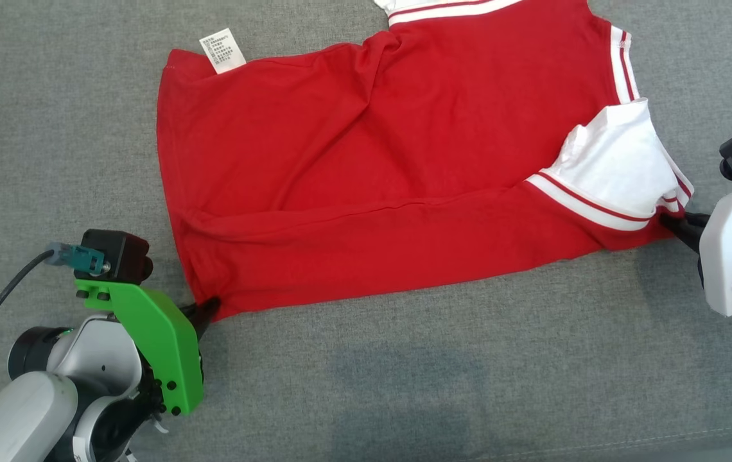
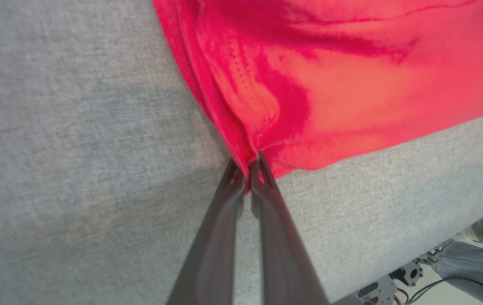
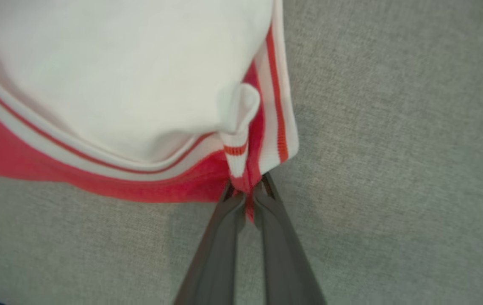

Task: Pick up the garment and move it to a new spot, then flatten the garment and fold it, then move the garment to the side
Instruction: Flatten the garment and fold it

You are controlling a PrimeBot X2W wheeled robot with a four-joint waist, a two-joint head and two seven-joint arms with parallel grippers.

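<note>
Garment [image 1: 366, 192] in left claw [image 1: 209, 308], right claw [image 1: 668, 221]

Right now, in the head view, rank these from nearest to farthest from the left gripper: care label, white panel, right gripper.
1. Care label, at the garment's far left corner.
2. White panel, on the garment's right side.
3. Right gripper, just past that panel, shut on the right corner.

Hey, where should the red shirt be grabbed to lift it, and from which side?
By its two near corners, coming in low from the near edge. The shirt lies spread out, so only its edges offer a pinchable fold. The left pincer is shut on the plain red corner, the right pincer on the striped one.
</note>
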